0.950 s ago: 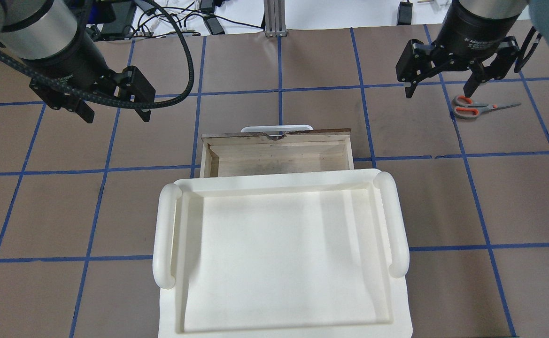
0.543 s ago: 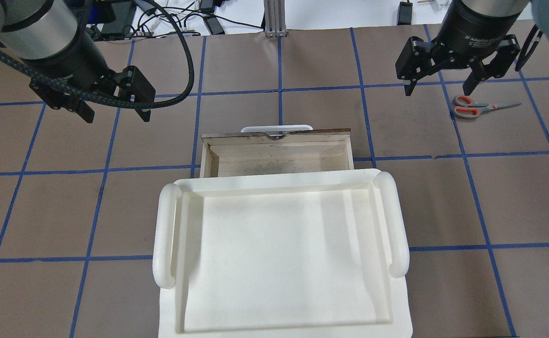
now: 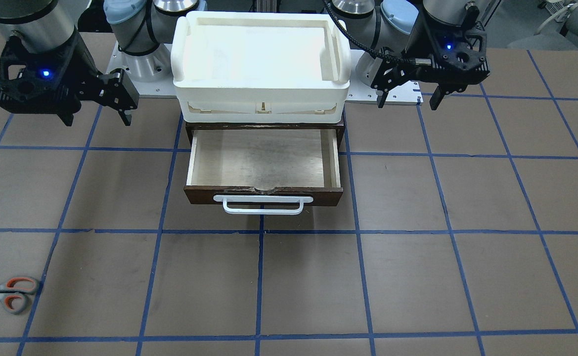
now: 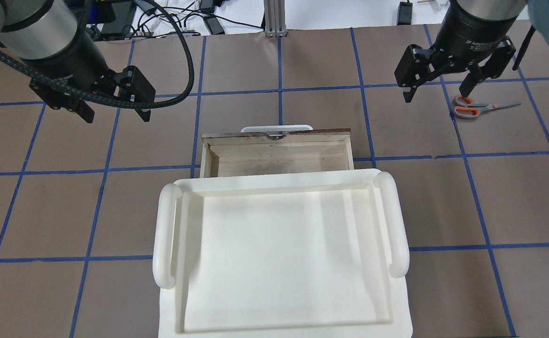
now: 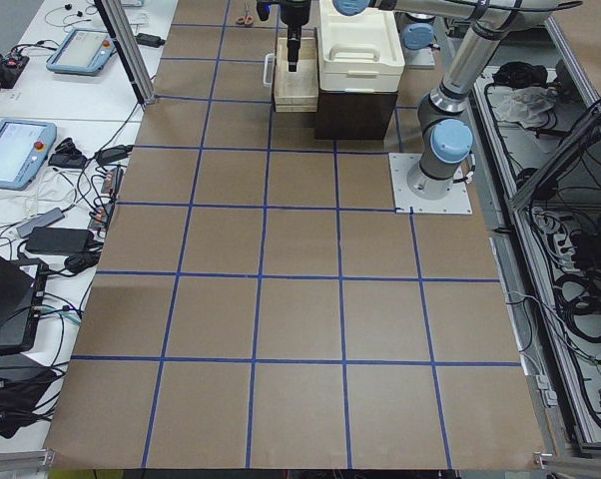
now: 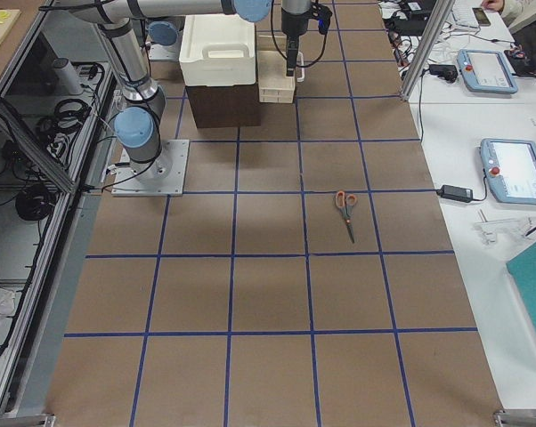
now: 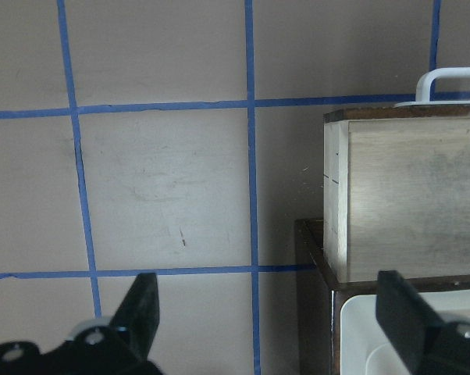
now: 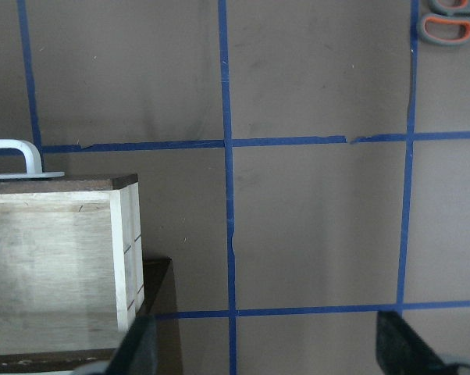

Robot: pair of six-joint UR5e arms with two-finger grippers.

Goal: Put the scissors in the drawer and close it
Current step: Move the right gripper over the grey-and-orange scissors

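Left fingers [image 4: 86,111] and right fingers [image 4: 408,93] wide apart, scissors [image 4: 477,109] outside open drawer [image 4: 276,137]

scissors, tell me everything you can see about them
The scissors are a small pair with grey handles lined orange inside the loops and thin metal blades, shut. They lie flat on the brown table on the robot's right side, well apart from the open drawer. Their handles are toward the drawer, beside a blue tape line, and the blades point away. Nothing touches them: the right gripper hangs above with open fingers.
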